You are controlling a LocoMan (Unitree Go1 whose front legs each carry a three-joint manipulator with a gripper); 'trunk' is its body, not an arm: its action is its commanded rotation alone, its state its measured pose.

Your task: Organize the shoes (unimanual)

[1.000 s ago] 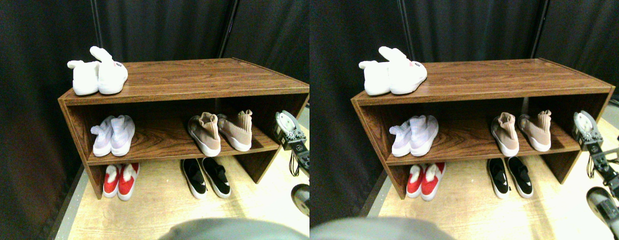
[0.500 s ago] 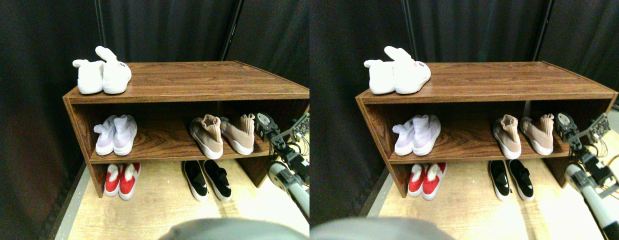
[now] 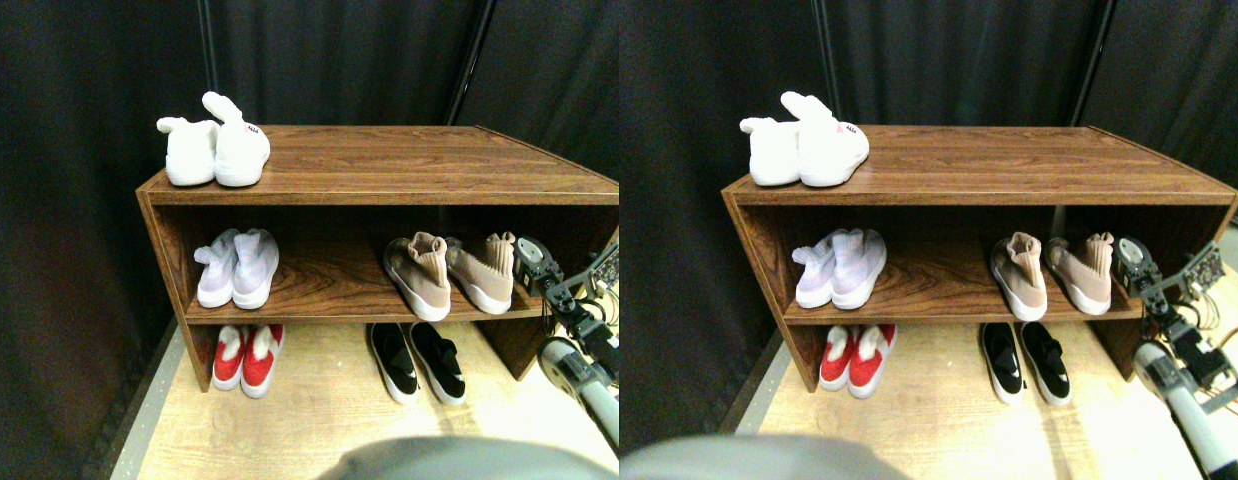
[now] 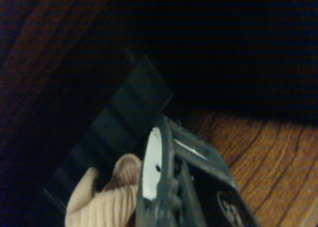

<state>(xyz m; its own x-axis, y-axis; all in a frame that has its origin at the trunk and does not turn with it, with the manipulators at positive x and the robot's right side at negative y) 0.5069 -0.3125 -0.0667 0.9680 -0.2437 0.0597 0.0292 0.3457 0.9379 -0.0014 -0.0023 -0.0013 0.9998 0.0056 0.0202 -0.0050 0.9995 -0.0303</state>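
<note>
On the middle shelf's right side stand two tan knit sneakers (image 3: 419, 275) (image 3: 484, 270) with white soles, heels toward me. My right gripper (image 3: 528, 262) is at shelf height, right beside the heel collar of the right-hand tan sneaker. In the wrist view that knit collar (image 4: 107, 199) lies against the dark jaw frame (image 4: 164, 187), and whether it is held does not show. A pair of black slip-ons (image 3: 416, 360) sits on the floor under the shelf. Pale lavender sneakers (image 3: 237, 268) are on the shelf's left side.
The wooden shoe rack (image 3: 379, 190) has white bunny slippers (image 3: 216, 150) on its top left corner. Red shoes (image 3: 247, 355) stand on the floor at lower left. The rack's right side panel (image 3: 519, 345) is just beside my arm. Dark curtains hang behind.
My right manipulator has swung in from the far right edge to the right tan sneaker's heel. The camera has shifted slightly. The shoes have not moved.
</note>
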